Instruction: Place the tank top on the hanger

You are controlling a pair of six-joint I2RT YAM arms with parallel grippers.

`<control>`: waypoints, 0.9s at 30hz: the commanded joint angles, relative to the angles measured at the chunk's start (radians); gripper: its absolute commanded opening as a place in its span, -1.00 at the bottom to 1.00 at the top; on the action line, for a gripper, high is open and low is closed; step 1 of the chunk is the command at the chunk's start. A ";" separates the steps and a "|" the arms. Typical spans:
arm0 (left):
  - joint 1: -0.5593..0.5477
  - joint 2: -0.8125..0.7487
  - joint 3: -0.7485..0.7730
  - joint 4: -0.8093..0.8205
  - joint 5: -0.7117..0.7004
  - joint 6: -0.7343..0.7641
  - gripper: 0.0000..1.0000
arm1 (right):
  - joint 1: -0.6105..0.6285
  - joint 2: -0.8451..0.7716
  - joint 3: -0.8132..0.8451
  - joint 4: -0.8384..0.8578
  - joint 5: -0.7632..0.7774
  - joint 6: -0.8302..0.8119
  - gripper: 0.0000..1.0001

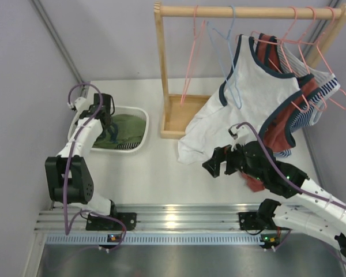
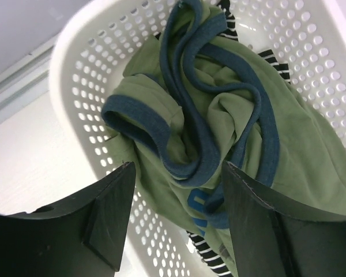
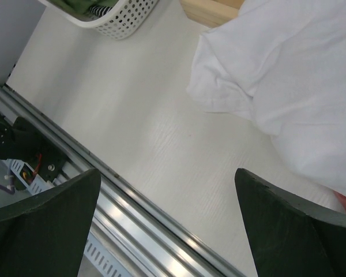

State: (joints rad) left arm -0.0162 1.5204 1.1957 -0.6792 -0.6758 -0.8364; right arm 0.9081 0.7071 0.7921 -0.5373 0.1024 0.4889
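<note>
The olive-green tank top [image 1: 124, 128] with navy trim lies crumpled in the white perforated basket [image 1: 145, 131] at the left. In the left wrist view the tank top [image 2: 230, 115] fills the basket [image 2: 86, 86], blue chest print showing. My left gripper [image 1: 106, 124] hangs just over it, open [image 2: 179, 167], its fingers either side of the cloth and not closed on it. The light-blue wire hanger [image 1: 231, 26] hangs empty on the wooden rod. My right gripper [image 1: 216, 164] hovers open [image 3: 167, 173] above bare table, holding nothing.
A black-and-white striped garment [image 2: 205, 248] lies under the tank top. The wooden rack [image 1: 159, 69] holds pink hangers [image 1: 190, 63], a white navy-trimmed top [image 1: 248, 92] draping onto the table [image 3: 288, 75], and a red garment [image 1: 277, 124]. A metal rail [image 1: 173, 222] runs along the near edge.
</note>
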 commanded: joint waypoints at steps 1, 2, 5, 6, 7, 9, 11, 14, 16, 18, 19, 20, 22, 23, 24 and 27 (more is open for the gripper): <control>0.005 0.046 -0.004 0.069 0.027 -0.042 0.32 | 0.009 -0.011 0.007 0.020 -0.001 -0.026 0.99; 0.005 0.066 -0.005 0.067 0.030 -0.053 0.32 | 0.009 -0.014 0.007 0.020 0.000 -0.029 0.99; 0.005 0.092 -0.018 0.092 0.035 -0.075 0.31 | 0.008 -0.014 0.007 0.013 0.003 -0.032 0.99; 0.005 0.098 -0.024 0.098 0.030 -0.078 0.31 | 0.009 -0.015 0.004 0.011 0.003 -0.033 0.99; 0.005 0.106 -0.024 0.112 0.021 -0.081 0.31 | 0.009 -0.015 0.004 0.013 0.003 -0.033 1.00; 0.005 0.129 -0.031 0.121 0.016 -0.084 0.31 | 0.011 -0.015 -0.004 0.014 0.002 -0.035 0.99; 0.005 0.148 -0.031 0.125 0.012 -0.087 0.30 | 0.011 -0.012 -0.007 0.017 0.000 -0.035 0.99; 0.004 0.158 -0.038 0.144 0.015 -0.079 0.11 | 0.008 -0.011 -0.007 0.011 -0.001 -0.041 1.00; 0.005 0.159 -0.045 0.158 0.019 -0.060 -0.32 | 0.009 -0.008 -0.007 0.008 -0.003 -0.047 0.99; 0.005 0.161 -0.041 0.161 0.021 -0.047 -0.67 | 0.009 -0.001 -0.001 0.003 0.000 -0.050 1.00; 0.004 0.158 -0.036 0.161 0.022 -0.040 -0.86 | 0.009 0.003 0.001 0.002 -0.001 -0.052 0.99; 0.005 0.144 -0.031 0.159 0.022 -0.032 -1.00 | 0.009 0.006 0.001 0.007 -0.001 -0.052 1.00; 0.005 0.121 -0.021 0.159 0.019 -0.003 -1.00 | 0.009 0.009 0.001 0.011 0.000 -0.046 1.00; 0.005 0.089 -0.015 0.156 0.018 0.011 -1.00 | 0.009 0.015 0.001 0.017 -0.001 -0.046 0.99; 0.004 0.071 -0.004 0.153 0.018 0.040 -1.00 | 0.009 0.018 0.004 0.016 -0.006 -0.046 0.99; 0.004 -0.023 0.021 0.142 0.050 0.109 -1.00 | 0.008 0.034 0.019 0.011 -0.003 -0.052 1.00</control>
State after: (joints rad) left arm -0.0147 1.6341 1.1572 -0.5667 -0.6346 -0.8146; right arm 0.9081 0.7300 0.7830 -0.5419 0.1028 0.4530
